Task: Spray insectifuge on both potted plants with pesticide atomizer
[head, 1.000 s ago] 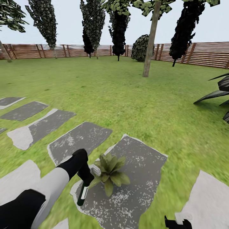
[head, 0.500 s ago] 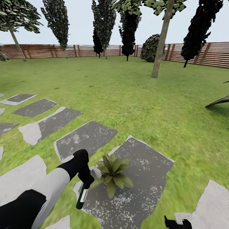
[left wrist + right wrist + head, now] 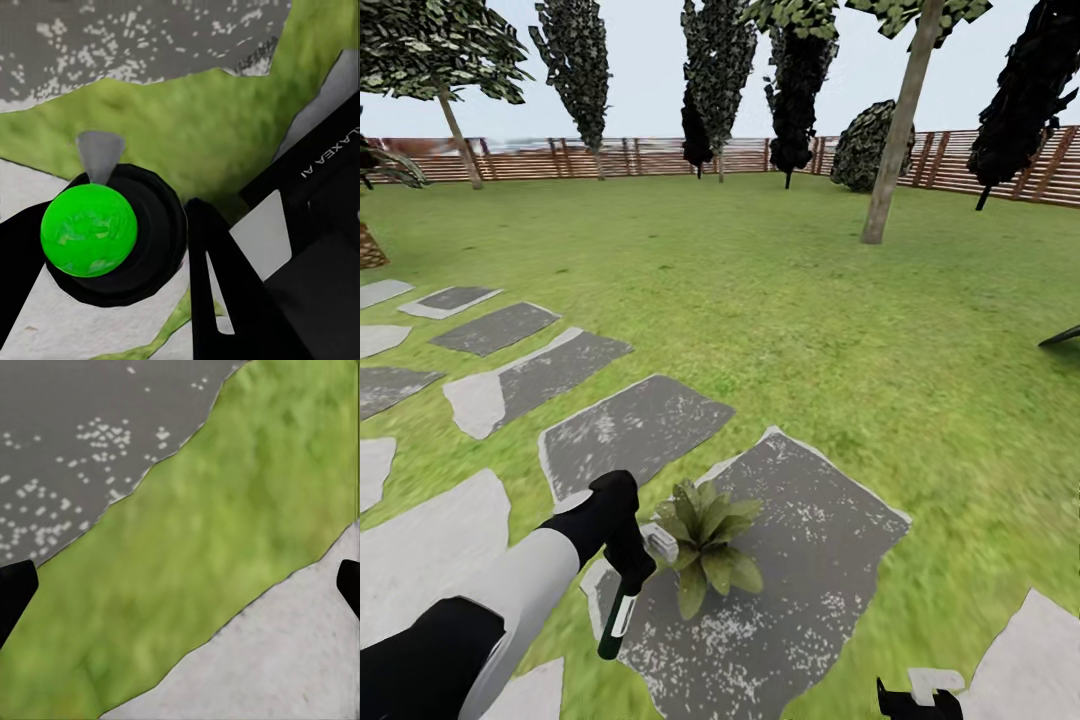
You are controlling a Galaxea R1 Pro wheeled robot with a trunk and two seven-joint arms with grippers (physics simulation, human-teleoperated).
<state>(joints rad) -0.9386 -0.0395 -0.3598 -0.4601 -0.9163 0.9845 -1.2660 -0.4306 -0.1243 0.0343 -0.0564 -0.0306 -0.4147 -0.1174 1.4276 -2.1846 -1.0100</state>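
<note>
One potted plant (image 3: 705, 545), a low rosette of pointed green leaves, stands on a dark grey paving stone (image 3: 810, 560) in the garden. My left gripper (image 3: 630, 568) is just left of it, shut on the pesticide atomizer (image 3: 616, 618). The atomizer is a slim dark bottle with a white label that hangs downward, and its pale nozzle head (image 3: 660, 543) nearly touches the leaves. In the left wrist view the atomizer (image 3: 112, 232) appears end-on as a dark disc with a bright green dome. My right gripper (image 3: 915, 700) is low at the front right, open over grass and paving (image 3: 180, 589).
Grey stepping stones (image 3: 530, 380) run off to the left across the lawn. A tree trunk (image 3: 895, 140) stands to the far right, with dark trees and a brown slatted fence (image 3: 610, 158) behind. A dark leaf tip (image 3: 1060, 337) reaches in at the right edge.
The whole view has swung left, so trees, fence and stones have slid right in the picture. My left gripper still holds the atomizer beside the plant.
</note>
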